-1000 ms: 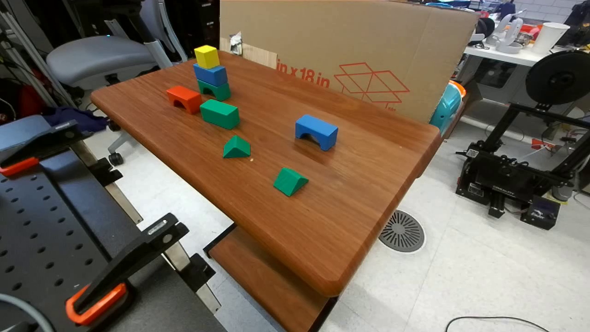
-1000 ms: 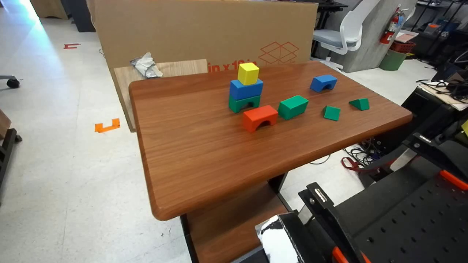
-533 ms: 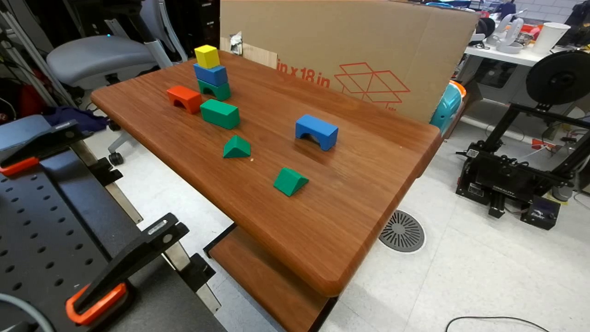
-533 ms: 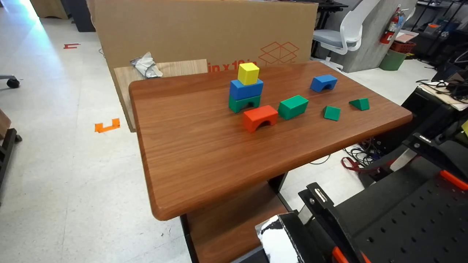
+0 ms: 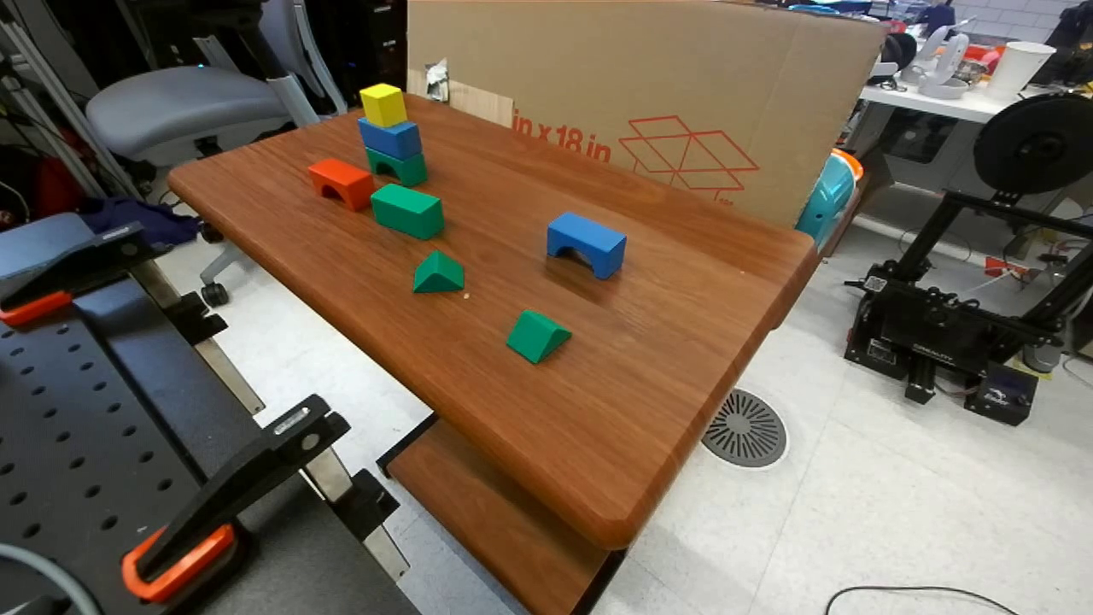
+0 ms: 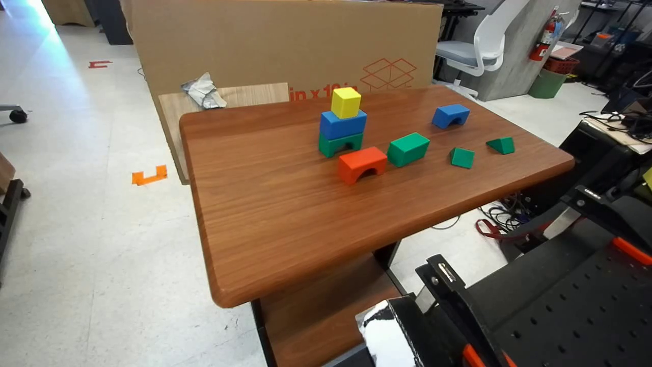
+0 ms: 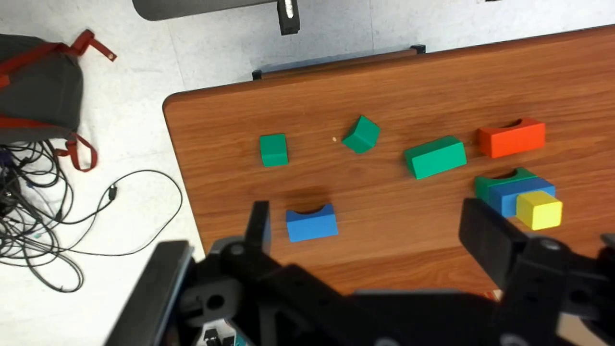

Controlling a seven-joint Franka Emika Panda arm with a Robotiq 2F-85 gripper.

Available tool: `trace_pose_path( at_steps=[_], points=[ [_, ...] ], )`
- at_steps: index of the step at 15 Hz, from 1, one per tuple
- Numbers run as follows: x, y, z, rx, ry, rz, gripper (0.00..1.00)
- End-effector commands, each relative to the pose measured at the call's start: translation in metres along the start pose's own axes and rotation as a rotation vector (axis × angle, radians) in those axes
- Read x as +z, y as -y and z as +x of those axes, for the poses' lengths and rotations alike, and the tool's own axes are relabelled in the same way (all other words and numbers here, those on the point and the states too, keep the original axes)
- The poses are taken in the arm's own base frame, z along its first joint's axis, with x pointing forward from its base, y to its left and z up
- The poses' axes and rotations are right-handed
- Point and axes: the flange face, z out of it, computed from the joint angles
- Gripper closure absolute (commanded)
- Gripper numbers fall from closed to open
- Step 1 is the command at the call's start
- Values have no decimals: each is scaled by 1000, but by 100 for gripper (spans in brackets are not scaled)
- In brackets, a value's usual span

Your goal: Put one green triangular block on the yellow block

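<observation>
Two small green triangular blocks lie on the table. The nearer one to the long green block shows in both exterior views (image 5: 439, 274) (image 6: 462, 158) and in the wrist view (image 7: 362, 135). The other green triangular block shows likewise (image 5: 538, 336) (image 6: 502, 145) (image 7: 274, 150). The yellow block (image 5: 384, 106) tops a stack in both exterior views (image 6: 346, 103) and in the wrist view (image 7: 540, 210). It rests on a blue block (image 6: 343, 125) above a green arch (image 6: 340, 145). My gripper (image 7: 366, 211) is open and empty, high above the table; the exterior views do not show it.
An orange arch block (image 6: 362, 164) and a long green block (image 6: 408, 149) stand near the stack. A blue arch block (image 5: 587, 244) stands apart from them. A large cardboard box (image 5: 632, 94) rises behind the table (image 5: 598, 427). A black clamped bench (image 5: 85, 410) is alongside.
</observation>
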Motion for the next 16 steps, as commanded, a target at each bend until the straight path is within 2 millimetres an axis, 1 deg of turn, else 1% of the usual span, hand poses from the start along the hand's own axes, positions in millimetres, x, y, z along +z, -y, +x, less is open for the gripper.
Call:
trace_pose_path(
  at_steps=[1, 6, 9, 12, 16],
  points=[
    [40, -5, 32, -5, 22, -26, 0],
    [98, -12, 55, -9, 96, -55, 0],
    [129, -18, 67, -33, 94, -78, 0],
    [151, -30, 76, -49, 105, -95, 0],
    [179, -42, 81, -50, 144, -103, 0]
  ],
)
